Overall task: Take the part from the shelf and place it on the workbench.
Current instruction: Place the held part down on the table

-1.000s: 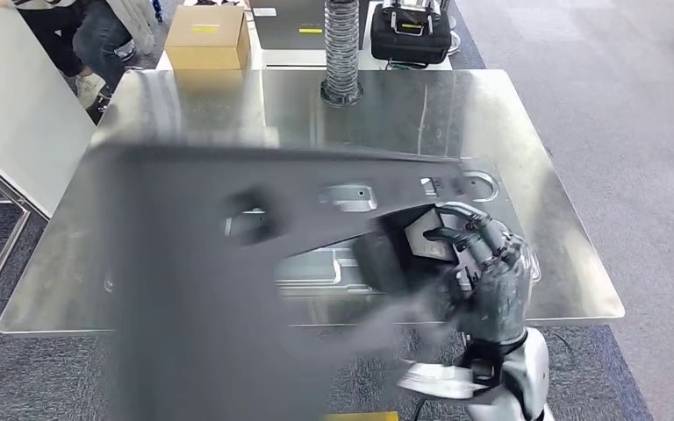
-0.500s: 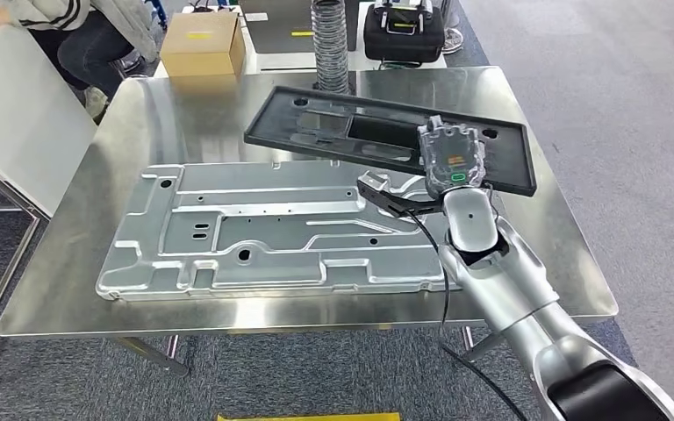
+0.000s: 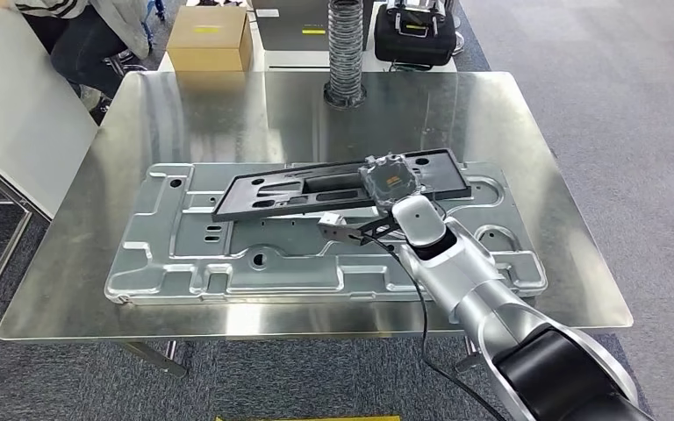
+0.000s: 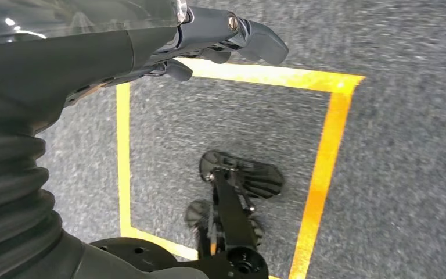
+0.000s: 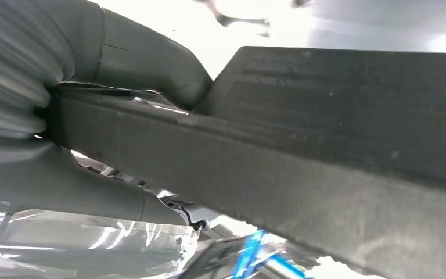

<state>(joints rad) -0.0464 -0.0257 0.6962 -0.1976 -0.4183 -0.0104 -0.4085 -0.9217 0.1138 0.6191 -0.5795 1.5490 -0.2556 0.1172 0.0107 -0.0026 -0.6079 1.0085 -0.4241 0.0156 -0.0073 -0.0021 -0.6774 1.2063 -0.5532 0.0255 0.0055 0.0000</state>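
Black part is gripped at its edge by right hand, frame centre, low over the silver panel on the table. Left hand hangs empty, fingers loose. Cardboard box seen closed, upper left.

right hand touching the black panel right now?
Touching. The right wrist view shows the right hand wrapped around the black panel's edge, thumb above, fingers beneath.
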